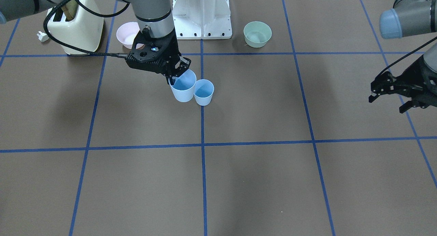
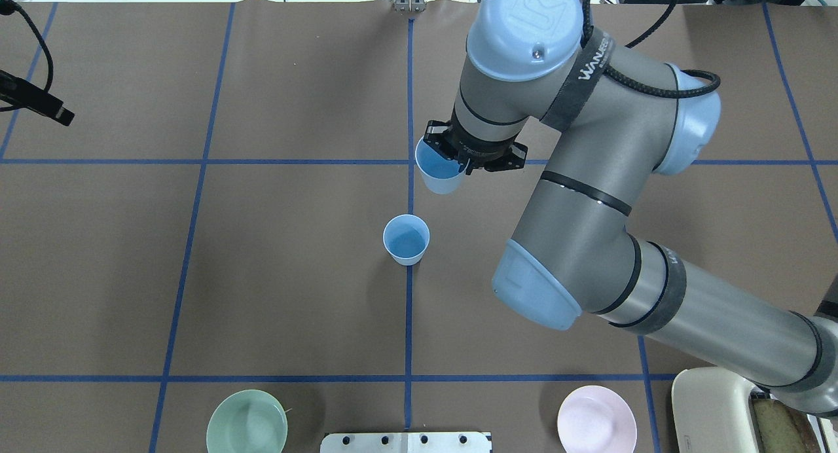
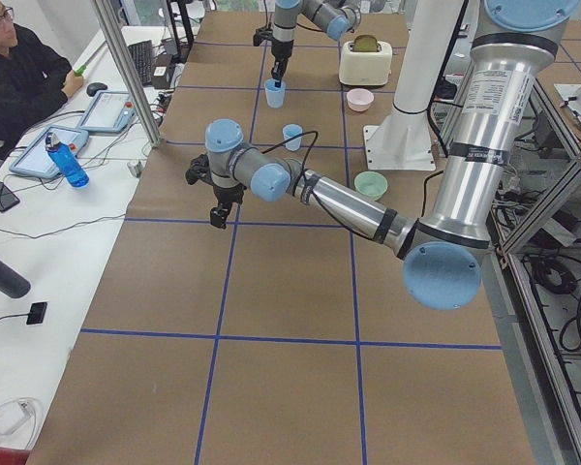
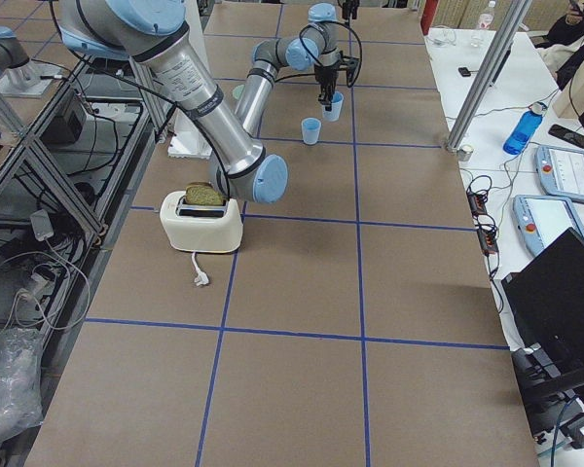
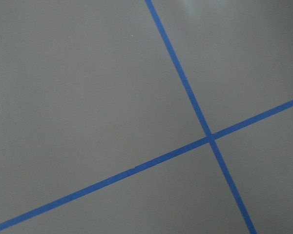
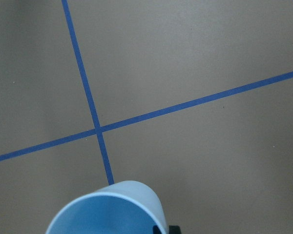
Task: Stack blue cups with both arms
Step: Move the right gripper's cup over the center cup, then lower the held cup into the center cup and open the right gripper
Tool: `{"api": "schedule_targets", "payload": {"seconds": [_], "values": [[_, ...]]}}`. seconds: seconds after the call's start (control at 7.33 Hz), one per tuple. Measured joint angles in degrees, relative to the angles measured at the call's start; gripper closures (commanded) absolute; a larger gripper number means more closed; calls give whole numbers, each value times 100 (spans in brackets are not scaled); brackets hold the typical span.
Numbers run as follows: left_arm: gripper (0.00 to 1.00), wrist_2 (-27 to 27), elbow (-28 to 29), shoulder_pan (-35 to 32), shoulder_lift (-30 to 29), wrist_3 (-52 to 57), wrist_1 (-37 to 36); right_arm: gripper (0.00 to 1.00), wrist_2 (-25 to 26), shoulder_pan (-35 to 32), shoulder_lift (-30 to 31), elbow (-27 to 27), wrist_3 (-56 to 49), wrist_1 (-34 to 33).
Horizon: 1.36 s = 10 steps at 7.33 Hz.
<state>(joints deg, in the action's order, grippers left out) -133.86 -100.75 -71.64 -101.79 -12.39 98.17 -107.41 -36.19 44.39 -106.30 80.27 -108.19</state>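
Observation:
My right gripper is shut on the rim of one blue cup and holds it upright, lifted above the table near the centre line. It also shows in the overhead view and at the bottom of the right wrist view. The second blue cup stands upright on the table, closer to the robot's base in the overhead view, apart from the held cup. My left gripper is open and empty, far off at the table's left side. The left wrist view shows only table and blue tape.
A cream toaster, a pink bowl, a pale green bowl and the white pedestal base stand along the robot's edge of the table. A person sits at a side desk with tablets and bottles.

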Motion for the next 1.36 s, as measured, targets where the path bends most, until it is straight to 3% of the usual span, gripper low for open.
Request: {"api": "schedule_targets", "payload": {"seconds": [0.55,1.36], "values": [[2,-597,609,-948,88,902,-1,100,390,537,-73,56,217,-6],[2,-627,701,-1131,149,1096,1,100,683,951,-54,237,225,29]]}}
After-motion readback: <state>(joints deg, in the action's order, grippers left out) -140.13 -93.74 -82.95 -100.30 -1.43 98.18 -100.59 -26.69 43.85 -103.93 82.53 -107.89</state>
